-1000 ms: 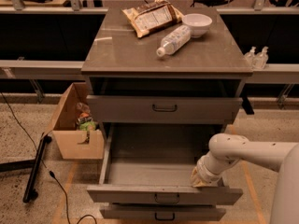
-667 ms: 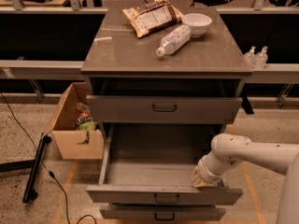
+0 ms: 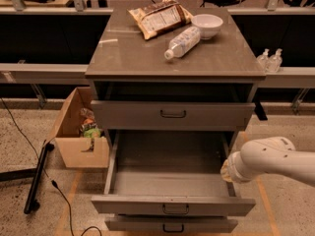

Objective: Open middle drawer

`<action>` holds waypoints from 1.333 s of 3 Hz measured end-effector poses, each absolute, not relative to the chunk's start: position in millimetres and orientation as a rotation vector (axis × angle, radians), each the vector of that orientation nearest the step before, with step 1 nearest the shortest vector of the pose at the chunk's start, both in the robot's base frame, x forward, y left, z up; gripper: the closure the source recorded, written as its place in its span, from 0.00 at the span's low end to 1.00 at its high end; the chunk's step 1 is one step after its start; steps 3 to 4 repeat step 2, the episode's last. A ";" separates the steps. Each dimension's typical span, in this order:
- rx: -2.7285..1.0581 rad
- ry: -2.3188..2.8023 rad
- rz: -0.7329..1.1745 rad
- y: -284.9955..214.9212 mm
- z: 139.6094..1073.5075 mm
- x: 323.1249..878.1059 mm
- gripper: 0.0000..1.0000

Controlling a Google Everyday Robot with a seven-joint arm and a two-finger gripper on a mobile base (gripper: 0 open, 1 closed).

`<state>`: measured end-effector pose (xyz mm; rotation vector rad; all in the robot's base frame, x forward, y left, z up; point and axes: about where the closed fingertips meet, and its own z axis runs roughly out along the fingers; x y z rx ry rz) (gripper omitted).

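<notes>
The middle drawer (image 3: 172, 204) is a wide grey metal drawer with a small dark centre pull (image 3: 175, 209). It stands pulled far out of the cabinet, and its inside looks empty. The top drawer (image 3: 172, 114) above it is shut, and the lowest drawer (image 3: 172, 225) sticks out slightly below it. My white arm comes in from the right. Its gripper (image 3: 227, 171) is at the drawer's right side wall, near the front corner, with the tip seen end-on.
On the cabinet top (image 3: 133, 53) lie a chip bag (image 3: 160, 17), a plastic bottle (image 3: 183, 42) on its side and a white bowl (image 3: 206, 23). An open cardboard box (image 3: 78, 132) stands on the floor at left, beside a black pole (image 3: 38, 178) and a cable. Two small bottles (image 3: 269, 59) stand on the ledge at right.
The arm's tip has shifted a little to the right and up, from over the drawer's front right corner towards its right wall. The drawer stays open.
</notes>
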<state>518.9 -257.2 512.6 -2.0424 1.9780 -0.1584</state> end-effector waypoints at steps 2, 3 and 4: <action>-1.888 1.983 -0.355 -284.0 586.0 535.0 0.75; -1.888 1.983 -0.355 -284.0 586.0 535.0 0.75; -1.888 1.983 -0.355 -284.0 586.0 535.0 0.75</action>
